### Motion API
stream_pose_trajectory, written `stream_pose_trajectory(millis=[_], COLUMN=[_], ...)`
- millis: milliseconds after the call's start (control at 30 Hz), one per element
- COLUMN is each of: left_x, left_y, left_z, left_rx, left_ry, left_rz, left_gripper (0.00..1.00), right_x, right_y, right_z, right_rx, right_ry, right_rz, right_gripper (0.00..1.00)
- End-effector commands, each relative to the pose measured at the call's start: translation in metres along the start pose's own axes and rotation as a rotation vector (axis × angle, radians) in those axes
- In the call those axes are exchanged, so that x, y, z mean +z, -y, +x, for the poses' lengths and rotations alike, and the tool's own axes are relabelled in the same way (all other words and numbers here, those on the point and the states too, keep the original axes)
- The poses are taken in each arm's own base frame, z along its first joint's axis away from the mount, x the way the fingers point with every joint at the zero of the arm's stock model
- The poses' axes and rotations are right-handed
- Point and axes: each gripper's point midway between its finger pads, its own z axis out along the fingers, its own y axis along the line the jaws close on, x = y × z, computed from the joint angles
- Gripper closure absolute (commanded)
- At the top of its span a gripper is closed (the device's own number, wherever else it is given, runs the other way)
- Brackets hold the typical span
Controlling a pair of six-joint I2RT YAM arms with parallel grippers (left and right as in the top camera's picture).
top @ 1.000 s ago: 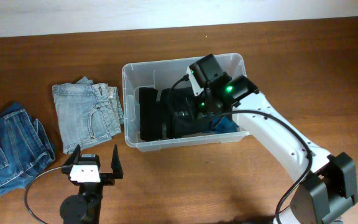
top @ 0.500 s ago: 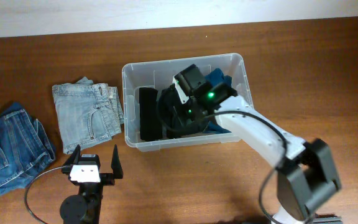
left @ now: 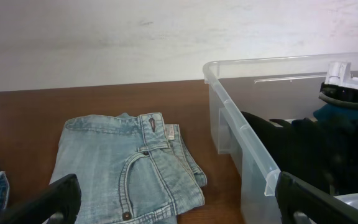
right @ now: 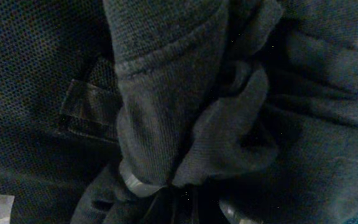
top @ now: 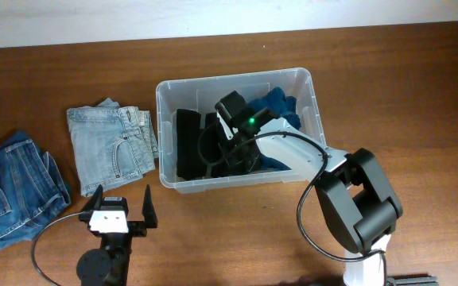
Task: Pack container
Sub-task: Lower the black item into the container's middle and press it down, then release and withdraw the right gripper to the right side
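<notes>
Right jaws mostly beneath dark clothing [right: 166, 118]

clear container [top: 303, 78], upright on table, holding dark clothes

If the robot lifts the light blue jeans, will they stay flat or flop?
Probably flop: the light jeans are soft folded cloth, so the layers would likely unfold and hang. They look thick, so perhaps heavyish. Unlikely to roll, lying flat on the table.
</notes>
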Motion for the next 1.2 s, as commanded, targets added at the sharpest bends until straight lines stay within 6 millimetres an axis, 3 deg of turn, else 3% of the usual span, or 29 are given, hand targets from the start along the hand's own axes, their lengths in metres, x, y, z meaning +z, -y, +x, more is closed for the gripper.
stream_pose_trajectory(millis=[0, 200, 300, 367, 567, 700, 1033, 1167], left_x=[0.000, 0.000, 0.000, 0.000, 0.000, 0.000, 0.000, 0.000], left_y=[0.000, 0.000, 0.000, 0.000, 0.000, 0.000, 0.000, 0.000], left_z=[0.002, 0.002, 0.002, 0.002, 0.002, 0.002, 0.002, 0.002], left_rx=[0.015, 0.015, 0.015, 0.015, 0.015, 0.015, 0.015, 0.015], left_ry=[0.001, 0.001, 0.001, 0.001, 0.001, 0.001, 0.001, 0.001], left_rz=[0.001, 0.001, 0.001, 0.001, 0.001, 0.001, 0.001, 0.001], left_gripper=[0.01, 0.01, 0.01, 0.01, 0.01, 0.01, 0.01, 0.01], right_x=[0.004, -0.076, -0.101, -0.107, -0.097, -0.083, -0.015, -0.002], right_y=[-0.004, -0.011, -0.006, -0.002, 0.006, 0.025, 0.040, 0.040], right_z=[0.005, -0.038, -0.047, -0.048, -0.045, -0.042, -0.023, -0.018], right_rx=[0.004, -0.016, -0.014, -0.012, -0.004, 0.017, 0.035, 0.035], right_ry=[-0.034, 0.124, 0.175, 0.190, 0.170, 0.140, -0.004, -0.033], right_rz=[-0.004, 0.002, 0.044, 0.070, 0.098, 0.159, 0.182, 0.178], right_gripper=[0.96, 0.91, 0.88, 0.87, 0.87, 0.87, 0.87, 0.87])
